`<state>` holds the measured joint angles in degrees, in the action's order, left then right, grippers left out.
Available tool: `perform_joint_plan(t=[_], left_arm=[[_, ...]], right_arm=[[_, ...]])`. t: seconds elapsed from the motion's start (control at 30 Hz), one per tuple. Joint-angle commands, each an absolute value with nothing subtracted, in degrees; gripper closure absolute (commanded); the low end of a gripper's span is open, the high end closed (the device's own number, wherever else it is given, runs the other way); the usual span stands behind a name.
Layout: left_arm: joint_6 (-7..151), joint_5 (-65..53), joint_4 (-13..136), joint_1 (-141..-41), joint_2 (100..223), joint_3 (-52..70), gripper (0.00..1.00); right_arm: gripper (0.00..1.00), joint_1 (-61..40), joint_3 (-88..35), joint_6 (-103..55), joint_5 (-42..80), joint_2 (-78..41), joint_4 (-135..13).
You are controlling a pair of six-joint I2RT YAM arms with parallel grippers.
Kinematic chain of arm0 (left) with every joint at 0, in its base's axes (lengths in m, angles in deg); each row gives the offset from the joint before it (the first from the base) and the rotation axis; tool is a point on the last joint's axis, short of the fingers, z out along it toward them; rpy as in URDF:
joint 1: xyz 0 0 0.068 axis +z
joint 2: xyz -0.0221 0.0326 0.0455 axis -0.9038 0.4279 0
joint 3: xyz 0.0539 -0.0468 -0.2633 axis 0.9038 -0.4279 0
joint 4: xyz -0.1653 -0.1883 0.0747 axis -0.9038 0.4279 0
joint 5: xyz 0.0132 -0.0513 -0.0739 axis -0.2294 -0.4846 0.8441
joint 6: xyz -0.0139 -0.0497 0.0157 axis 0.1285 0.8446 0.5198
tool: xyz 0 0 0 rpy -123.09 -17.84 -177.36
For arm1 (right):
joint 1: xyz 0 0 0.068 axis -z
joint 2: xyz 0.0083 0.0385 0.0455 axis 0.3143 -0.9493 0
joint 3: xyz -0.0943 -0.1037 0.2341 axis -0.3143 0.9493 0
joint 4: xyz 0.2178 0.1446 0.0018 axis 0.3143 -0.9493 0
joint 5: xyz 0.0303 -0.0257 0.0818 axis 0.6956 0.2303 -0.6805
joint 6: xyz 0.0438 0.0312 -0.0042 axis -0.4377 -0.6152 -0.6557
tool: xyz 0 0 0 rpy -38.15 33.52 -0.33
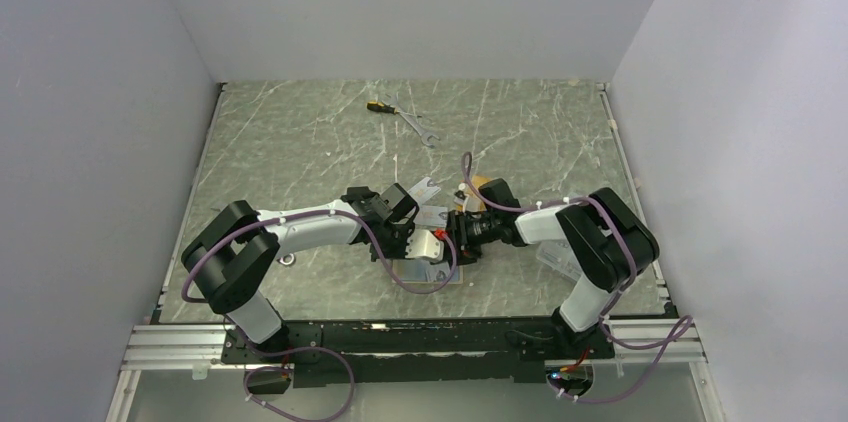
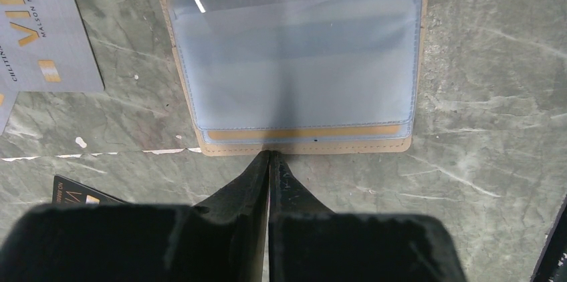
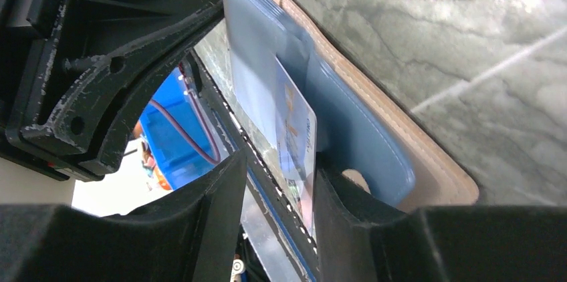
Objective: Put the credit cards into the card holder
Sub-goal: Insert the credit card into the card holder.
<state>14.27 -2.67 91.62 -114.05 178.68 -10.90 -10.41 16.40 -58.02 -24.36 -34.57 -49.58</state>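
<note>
The card holder (image 2: 304,147) lies open on the table, tan rim round clear pockets. It shows between the two arms (image 1: 438,277) in the top view. My left gripper (image 2: 269,156) is shut, its tips touching the holder's near tan edge. A silver credit card (image 3: 295,128) stands with one end in a blue pocket of the holder (image 3: 428,175). My right gripper (image 3: 277,175) is open round this card, which leans against the right finger. Another silver card (image 2: 40,28) marked VIP and a black card (image 2: 75,192) lie flat on the table behind the holder.
A wrench (image 1: 420,128) and a small screwdriver (image 1: 378,105) lie at the back of the marbled table (image 1: 300,142). A flat tan-orange thing (image 1: 490,186) sits behind the right arm. A metal ring (image 1: 288,259) lies by the left arm.
</note>
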Motion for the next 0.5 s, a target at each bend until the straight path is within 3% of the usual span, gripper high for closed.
perform_joint_plan(t=[0.0,0.2,0.47], left_arm=[[13.55,-2.05,91.01,-114.50,178.96,-10.88,0.91],[13.42,-2.07,91.23,-114.56,179.12,-10.74,0.92],[13.24,-2.24,91.12,-114.54,179.14,-10.89,0.93]], right_arm=[[0.57,-10.02,15.91,-54.41,-21.25,-31.47,-56.87],[0.61,-10.26,16.31,-53.85,-19.88,-29.93,-59.48],[0.87,-10.34,14.09,-52.73,-20.40,-30.17,-62.84]])
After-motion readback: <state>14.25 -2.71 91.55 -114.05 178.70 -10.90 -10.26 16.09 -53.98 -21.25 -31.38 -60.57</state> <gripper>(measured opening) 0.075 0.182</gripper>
